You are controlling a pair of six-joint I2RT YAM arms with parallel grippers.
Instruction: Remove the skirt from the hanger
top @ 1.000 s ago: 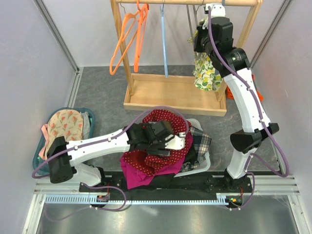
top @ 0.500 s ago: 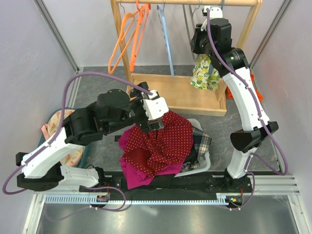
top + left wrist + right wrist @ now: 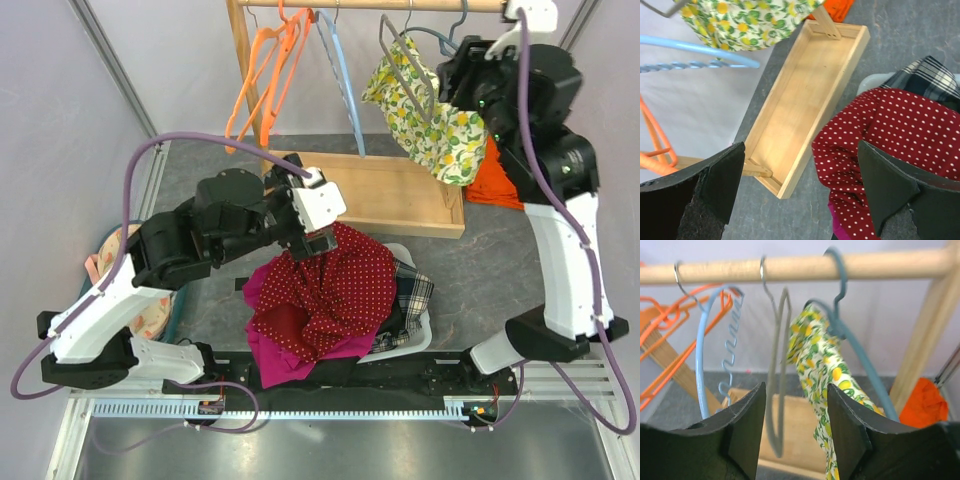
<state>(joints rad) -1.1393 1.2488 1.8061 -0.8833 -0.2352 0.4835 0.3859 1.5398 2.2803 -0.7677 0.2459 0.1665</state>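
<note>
The skirt (image 3: 430,125), white with a lemon print, hangs draped on a teal hanger (image 3: 440,38) on the wooden rail. In the right wrist view the skirt (image 3: 822,365) and the teal hanger (image 3: 860,355) hang just beyond my right gripper (image 3: 796,410). Its jaws stand open and hold nothing. Seen from above, that right gripper (image 3: 458,85) is beside the skirt's right edge. My left gripper (image 3: 318,240) is wide open over a red polka-dot garment (image 3: 330,290), apart from the skirt (image 3: 750,20).
A grey hanger (image 3: 775,370), a light blue hanger (image 3: 702,365) and orange hangers (image 3: 265,90) share the rail (image 3: 790,267). Below sits the rack's wooden tray (image 3: 400,200). An orange cloth (image 3: 495,180) lies by its right post. A heap of clothes fills a white basket (image 3: 415,335).
My right gripper has opened and pulled back to the right, away from the skirt, which swung out to the left. The left arm rose off the red garment, then barely moved.
</note>
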